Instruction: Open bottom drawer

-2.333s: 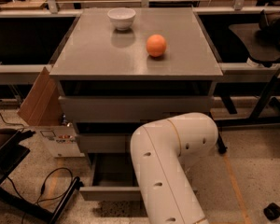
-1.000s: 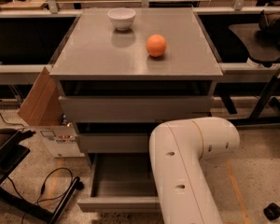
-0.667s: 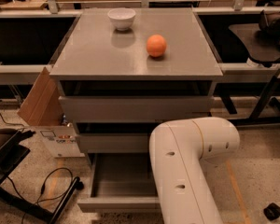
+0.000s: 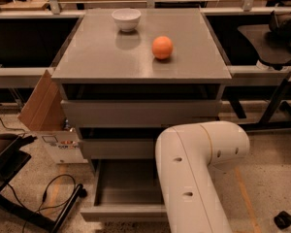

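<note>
figure. grey cabinet [image 4: 140,57] of three drawers, seen from above and in front. the robot arm [image 4: 194,169], its white elbow filling the lower right, reaches down before the cabinet. the gripper lies out of sight beneath that elbow, so whether it grasps anything cannot be told. the bottom drawer [image 4: 128,188], just left of the arm and low by the floor, where the hidden gripper presumably works, stands drawn well out with its plain grey interior exposed. judged handling: a stiff box on slides, probably light, smooth-faced and handleless, so purchase is best taken on the front panel's upper lip, pulling straight outward. left of the arm leans a cardboard box [image 4: 41,103]. high above, on the cabinet top, sit a white bowl [image 4: 126,19] and an orange [image 4: 162,47].
</note>
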